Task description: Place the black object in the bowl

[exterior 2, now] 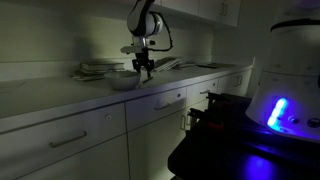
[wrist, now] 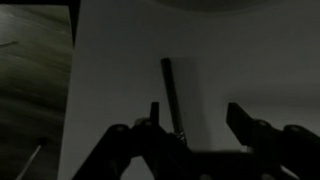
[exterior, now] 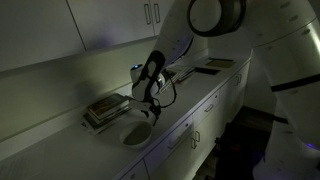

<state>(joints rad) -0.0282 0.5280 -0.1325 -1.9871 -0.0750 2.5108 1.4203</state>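
The scene is dim. The black object (wrist: 171, 95) is a slim dark stick lying on the white counter; in the wrist view it sits between my fingers, close to the left one. My gripper (wrist: 197, 120) is open and points down at the counter, with nothing held. In both exterior views the gripper (exterior: 150, 110) (exterior 2: 146, 70) hangs just above the counter beside the pale grey bowl (exterior: 136, 134) (exterior 2: 121, 83). The stick is small and dark but can be made out in the second exterior view.
A flat stack of book-like items (exterior: 105, 108) (exterior 2: 100, 70) lies on the counter behind the bowl. Another flat item (exterior: 215, 65) lies further along the counter. Wall cabinets hang above. The counter's front edge (exterior: 190, 112) runs close to the gripper.
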